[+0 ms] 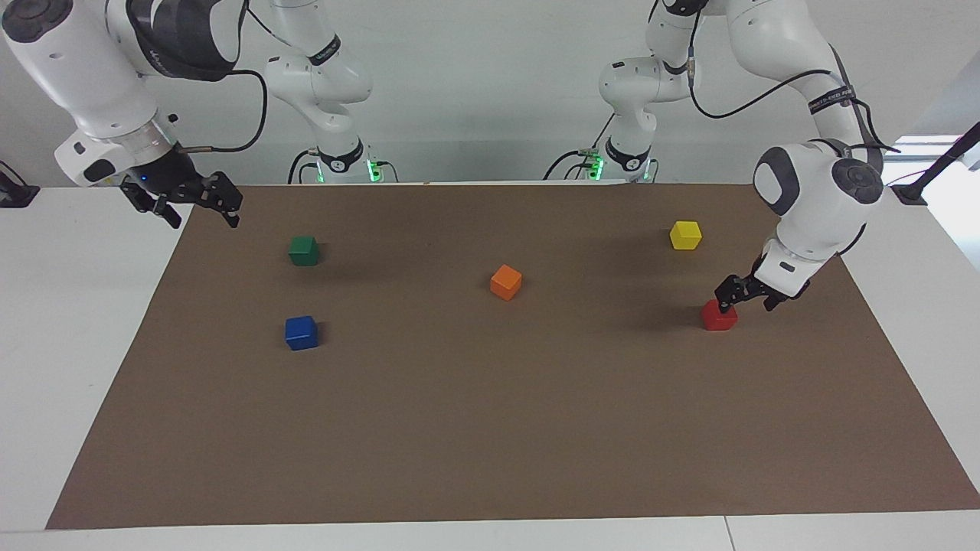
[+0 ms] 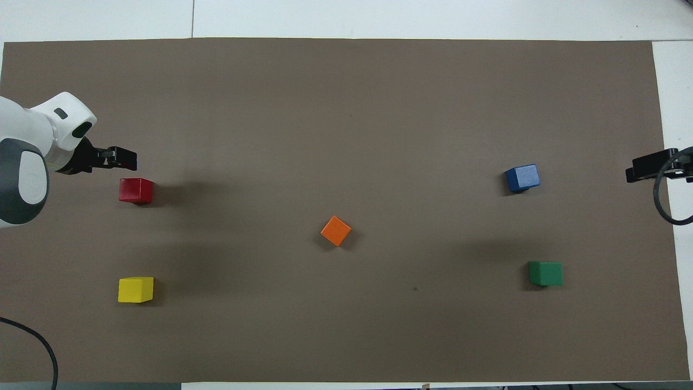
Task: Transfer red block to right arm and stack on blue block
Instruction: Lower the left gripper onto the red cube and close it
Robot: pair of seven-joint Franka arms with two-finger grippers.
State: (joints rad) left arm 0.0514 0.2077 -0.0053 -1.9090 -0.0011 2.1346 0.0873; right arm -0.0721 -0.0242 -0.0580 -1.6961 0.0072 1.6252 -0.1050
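Left gripper (image 1: 746,293) hangs low above the red block (image 1: 720,315), its jaws spread and nothing between them; from the facing view its tips sit just above and slightly to the robot side of the cube, not yet straddling it, and I cannot tell whether one finger is brushing the top edge. That posture reads as the last of an approach: wide jaws let the fingers drop down either side of the cube before closing. Red block lies flat on the brown mat (image 1: 490,428) toward the left arm's end of the table, farther from the robots than the yellow block (image 1: 685,235). As a cube it has no long axis; its faces run about square to the mat's edges, so a grip across either pair of sides should serve equally. An orange block (image 1: 506,282) sits mid-table, turned corner-on. Toward the right arm's end, the blue block (image 1: 302,333) rests flat and nearly square to the mat, its top bare for stacking, with the green block (image 1: 304,250) nearer to the robots. Right gripper (image 1: 184,200) waits raised over the middle of the mat's edge at its own end, jaws apart and empty, presumably placed to receive the handover once the red cube is lifted.
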